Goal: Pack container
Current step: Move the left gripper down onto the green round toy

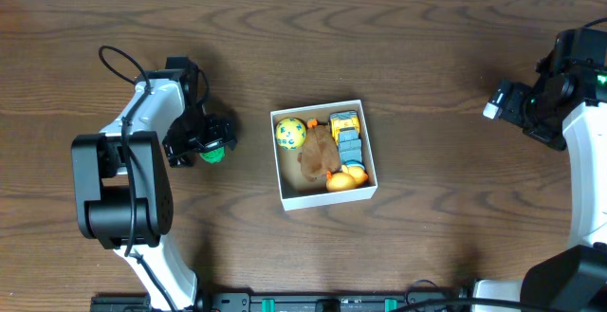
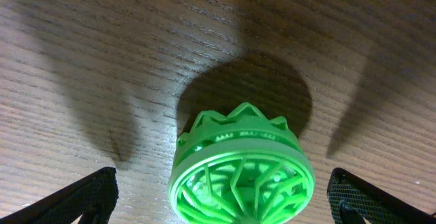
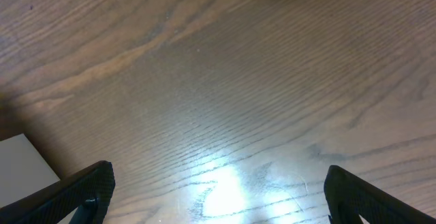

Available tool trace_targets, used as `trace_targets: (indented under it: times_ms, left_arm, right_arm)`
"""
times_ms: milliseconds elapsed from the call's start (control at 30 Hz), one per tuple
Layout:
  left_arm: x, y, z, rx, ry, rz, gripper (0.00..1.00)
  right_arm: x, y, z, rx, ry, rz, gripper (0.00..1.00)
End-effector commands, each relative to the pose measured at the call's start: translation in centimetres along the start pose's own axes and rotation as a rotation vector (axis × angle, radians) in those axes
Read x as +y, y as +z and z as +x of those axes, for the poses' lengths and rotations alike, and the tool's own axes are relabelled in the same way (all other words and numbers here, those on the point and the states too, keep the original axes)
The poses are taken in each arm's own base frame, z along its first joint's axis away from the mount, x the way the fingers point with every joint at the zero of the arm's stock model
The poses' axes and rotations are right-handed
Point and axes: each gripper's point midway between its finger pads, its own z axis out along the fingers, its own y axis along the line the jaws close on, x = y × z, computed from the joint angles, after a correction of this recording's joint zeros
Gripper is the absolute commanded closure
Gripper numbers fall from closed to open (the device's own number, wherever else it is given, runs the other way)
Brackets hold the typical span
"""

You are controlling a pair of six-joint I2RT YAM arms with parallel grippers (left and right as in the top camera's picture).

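Observation:
The container (image 1: 322, 198), a small square white box with a tan inside, sits mid-table and holds a yellow ball, a brown plush toy, a yellow-and-blue toy vehicle and an orange duck. A green plastic ridged toy (image 1: 212, 153) lies on the table left of the box. My left gripper (image 1: 211, 137) is open around it; in the left wrist view the green toy (image 2: 242, 176) sits between the fingers (image 2: 221, 207) with gaps on both sides. My right gripper (image 1: 503, 101) is open and empty over bare table at the far right (image 3: 218, 203).
The wooden table (image 1: 427, 236) carries only the box, the green toy and a small white object by my right gripper. A white corner of the small object shows at the left edge of the right wrist view. The arm bases stand at the front left and front right.

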Motion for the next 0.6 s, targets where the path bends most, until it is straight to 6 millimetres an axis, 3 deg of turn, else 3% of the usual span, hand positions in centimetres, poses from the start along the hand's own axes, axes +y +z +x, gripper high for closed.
trace_targets:
  times_ms: [0, 100, 167, 333, 567]
  left_arm:
    - [0.27, 0.57, 0.3, 0.019, -0.012, -0.012, 0.02]
    - [0.36, 0.71, 0.5, 0.025, -0.013, -0.014, 0.01]
    - [0.36, 0.71, 0.52, 0.025, -0.013, -0.015, 0.05]
    - [0.35, 0.71, 0.51, 0.025, -0.013, -0.014, 0.4]
    - [0.36, 0.68, 0.53, 0.026, -0.013, -0.014, 0.53]
  right_arm:
    - [0.04, -0.52, 0.08, -0.011, -0.018, -0.003, 0.01]
    - [0.04, -0.52, 0.09, -0.011, -0.018, -0.003, 0.01]
    - [0.04, -0.52, 0.08, -0.011, -0.018, -0.003, 0.01]
    - [0.03, -0.52, 0.08, -0.011, -0.018, -0.003, 0.01]
    - [0.03, -0.52, 0.06, -0.012, -0.018, -0.003, 0.01]
